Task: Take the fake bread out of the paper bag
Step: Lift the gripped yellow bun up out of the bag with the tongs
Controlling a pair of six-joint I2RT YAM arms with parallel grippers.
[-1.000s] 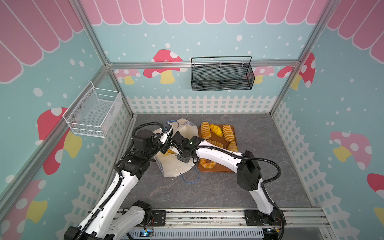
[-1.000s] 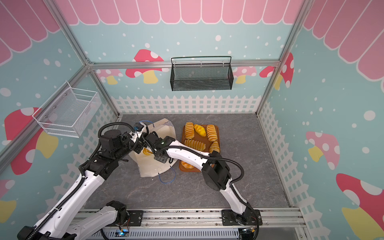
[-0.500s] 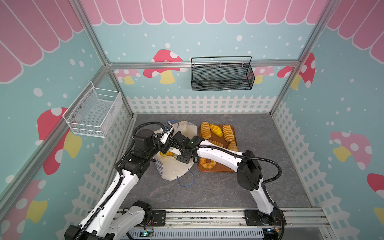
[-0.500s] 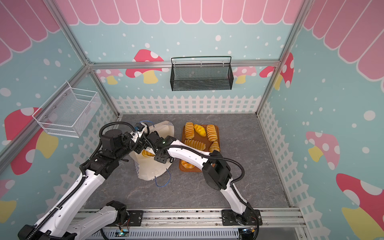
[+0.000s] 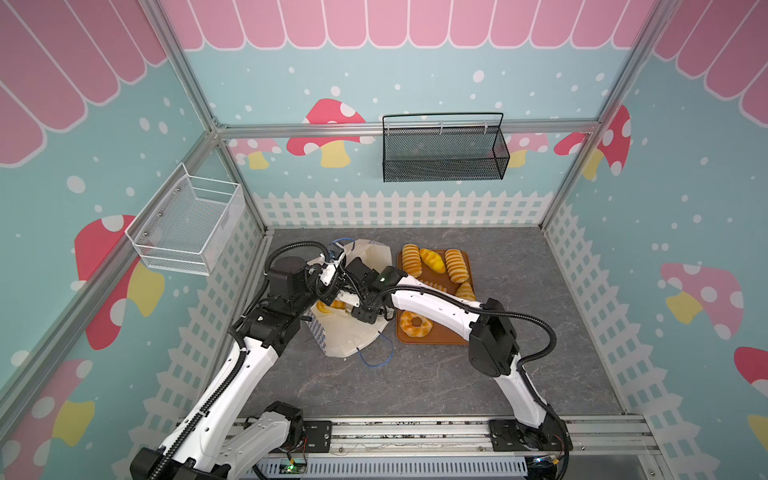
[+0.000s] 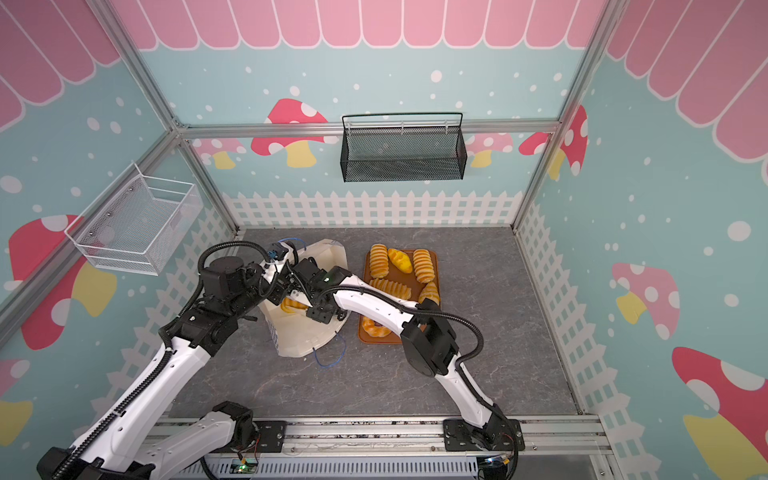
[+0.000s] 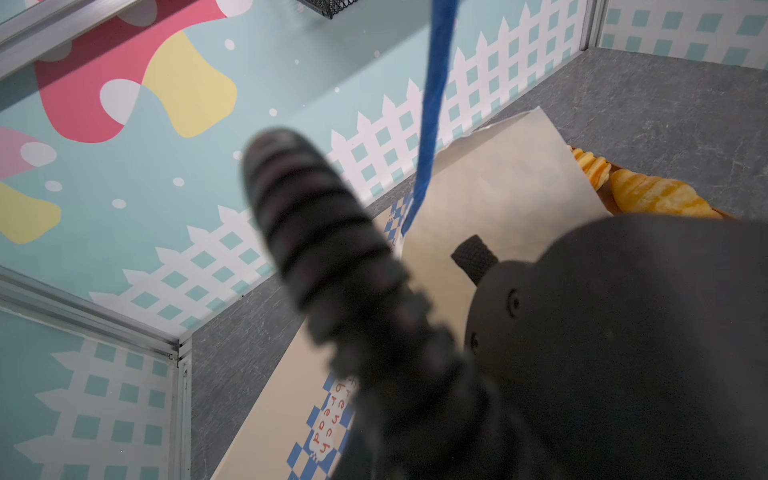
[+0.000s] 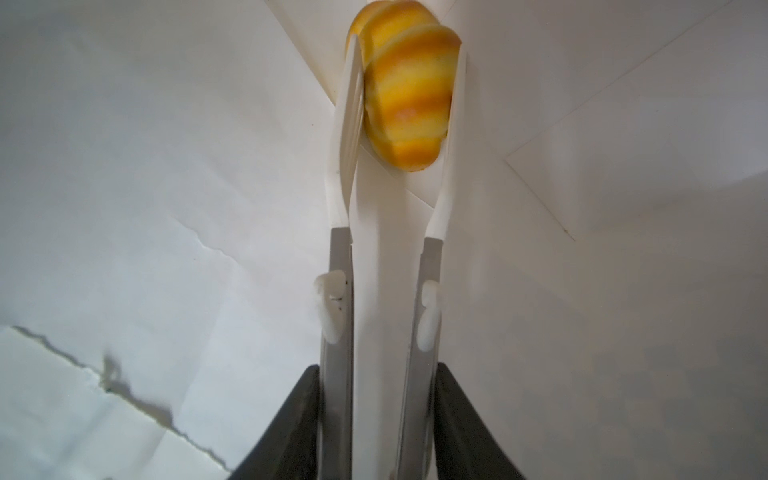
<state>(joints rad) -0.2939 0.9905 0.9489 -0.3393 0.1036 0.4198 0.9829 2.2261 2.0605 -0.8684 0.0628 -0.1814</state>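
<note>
Pastry: ridged golden-yellow toy loaf (image 8: 405,91) lies deep in corner of cream-white paper bag (image 5: 353,332), long axis in line with right claw (image 8: 407,48), which grips its flanks. Exit, I judge, straight back.

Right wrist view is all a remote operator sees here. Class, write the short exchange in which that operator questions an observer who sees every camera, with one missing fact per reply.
Operator: My right gripper is closed on a loaf amid white paper. What is out of the bag?
Observer: Six breads lie on the tray, one of them a doughnut.
Operator: Who holds the bag open?
Observer: The left gripper, shut, seems to pull a blue handle taut.
Operator: And the other handle?
Observer: It lies slack on the table beside the bag.
</note>
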